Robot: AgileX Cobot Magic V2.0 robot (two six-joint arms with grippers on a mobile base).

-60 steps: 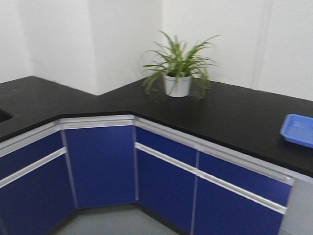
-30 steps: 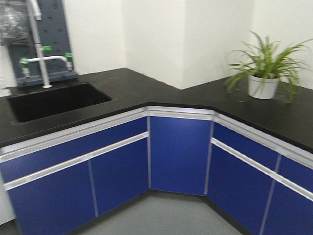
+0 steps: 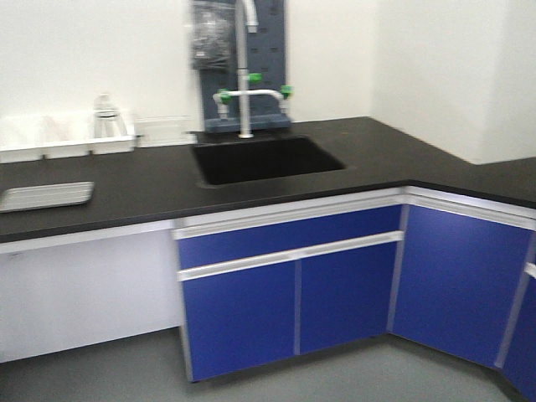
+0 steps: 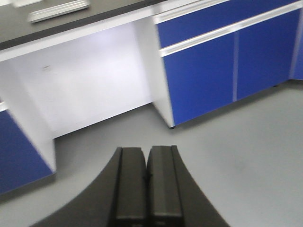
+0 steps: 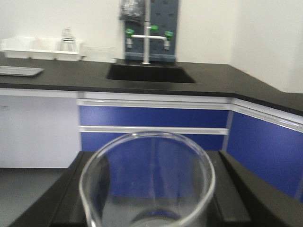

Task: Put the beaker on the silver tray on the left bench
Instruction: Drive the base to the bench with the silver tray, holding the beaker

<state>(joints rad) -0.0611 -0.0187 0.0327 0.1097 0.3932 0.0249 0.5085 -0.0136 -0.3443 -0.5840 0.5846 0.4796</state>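
Note:
The small clear glass beaker (image 5: 147, 182) fills the bottom of the right wrist view, upright between my right gripper's (image 5: 149, 189) black fingers, which are shut on it. The silver tray (image 3: 46, 196) lies on the black bench at the far left of the front view; it also shows in the right wrist view (image 5: 20, 71) and the left wrist view (image 4: 58, 10). My left gripper (image 4: 148, 184) is shut and empty, pointing forward and slightly down over the grey floor. Neither gripper shows in the front view.
A black sink (image 3: 264, 159) with a white tap (image 3: 244, 84) sits in the bench. White trays (image 3: 67, 138) and a clear flask (image 3: 106, 117) stand against the wall behind the silver tray. Blue cabinets (image 3: 285, 293) run below; the bench turns a corner at right.
The front view has swung left: the potted plant and blue tray have left the view, and the sink, tap and silver tray have come in.

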